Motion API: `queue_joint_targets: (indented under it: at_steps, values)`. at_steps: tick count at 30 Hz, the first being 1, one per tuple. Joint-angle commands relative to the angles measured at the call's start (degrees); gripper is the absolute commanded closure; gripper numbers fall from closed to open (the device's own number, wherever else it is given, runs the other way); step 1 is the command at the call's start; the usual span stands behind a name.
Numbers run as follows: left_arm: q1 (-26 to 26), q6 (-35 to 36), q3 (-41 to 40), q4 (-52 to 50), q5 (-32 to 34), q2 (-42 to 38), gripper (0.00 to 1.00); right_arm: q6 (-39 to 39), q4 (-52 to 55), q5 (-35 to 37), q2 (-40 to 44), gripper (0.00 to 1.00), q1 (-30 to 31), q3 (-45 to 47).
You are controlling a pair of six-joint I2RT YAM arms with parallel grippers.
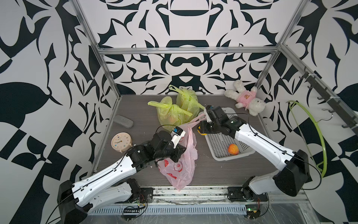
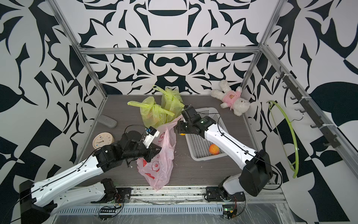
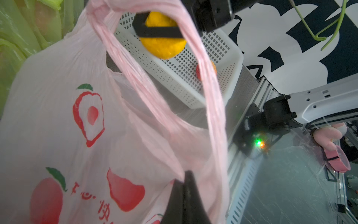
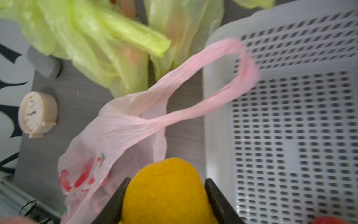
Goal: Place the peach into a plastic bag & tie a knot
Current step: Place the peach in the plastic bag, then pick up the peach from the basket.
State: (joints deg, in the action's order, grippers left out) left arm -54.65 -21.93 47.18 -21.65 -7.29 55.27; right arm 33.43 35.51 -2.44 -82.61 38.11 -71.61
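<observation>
A pink plastic bag (image 1: 184, 170) printed with red fruit lies on the table's middle. My left gripper (image 3: 184, 178) is shut on the bag's rim and holds it up; in a top view the left gripper (image 1: 179, 153) sits over the bag. One handle loop (image 4: 222, 77) stretches toward the basket. My right gripper (image 4: 166, 184) is shut on a yellow-orange peach (image 4: 166, 194), its fingers pressed on both sides. That peach (image 1: 199, 131) hangs just above the basket's far-left corner, beside the bag's mouth, and shows in the left wrist view (image 3: 162, 46).
A white perforated basket (image 1: 222, 157) holds another orange-red peach (image 1: 233, 149). Two knotted green bags (image 1: 174, 114) stand behind the pink one. A clock (image 1: 121, 142) and a grey case (image 1: 123, 121) lie left. A plush toy (image 1: 246, 99) and a green hanger (image 1: 317, 135) are at the right.
</observation>
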Motion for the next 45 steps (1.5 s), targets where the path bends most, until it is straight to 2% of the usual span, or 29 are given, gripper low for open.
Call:
queue_joint_targets:
  at_steps: [1, 4, 9, 13, 18, 21, 24, 29, 33, 35, 38, 45]
  values:
    - [0.07, -0.21, 0.46, 0.78, -0.12, -0.24, 1.00, 4.80, -1.59, -4.22, -2.27, 0.63, 3.22, -1.96]
    - [0.08, -0.35, 0.21, 0.99, 0.07, -0.58, 1.00, 6.41, -2.91, -6.81, -3.98, 0.58, 5.22, -2.15]
    - [0.07, -0.48, -0.33, 1.41, 0.23, -1.21, 1.00, 7.80, -5.55, -8.81, -2.92, 0.31, 5.93, -0.59]
    - [0.08, -0.52, -0.59, 1.32, 0.05, -1.30, 1.00, 7.19, -5.96, -8.91, -2.13, 0.24, 5.84, -0.62]
    - [0.07, -0.48, -0.84, 1.54, 0.10, -1.54, 1.00, 6.21, -5.21, -9.96, -1.92, 0.22, 5.20, -0.98]
    - [0.07, -0.53, -1.01, 1.46, 0.13, -1.56, 1.00, 5.02, -2.72, -9.60, -0.40, 0.26, 3.45, -1.16]
    - [0.10, -0.61, -1.42, 1.78, 0.15, -1.83, 1.00, 4.21, 1.17, -8.96, 5.53, 0.30, -1.91, 0.30]
    - [0.07, -0.50, -1.83, 2.35, -0.03, -2.35, 1.00, -0.73, 14.42, -4.11, 14.29, 0.33, -12.80, 3.67]
    - [0.08, -0.30, -2.39, 2.94, -0.32, -3.13, 1.00, -2.79, 21.08, 4.69, 16.10, 0.26, -16.99, 8.15]
    - [0.07, -0.22, -2.70, 3.19, -0.66, -3.56, 1.00, -1.88, 22.32, 10.64, 15.90, 0.21, -17.90, 11.10]
    - [0.07, -0.05, -3.06, 3.38, -1.11, -4.02, 1.00, -1.09, 21.65, 15.38, 13.66, 0.19, -19.48, 14.38]
    - [0.07, 0.23, -3.41, 3.54, -1.72, -5.06, 1.00, -1.26, 16.58, 20.43, 5.75, 0.19, -21.13, 17.98]
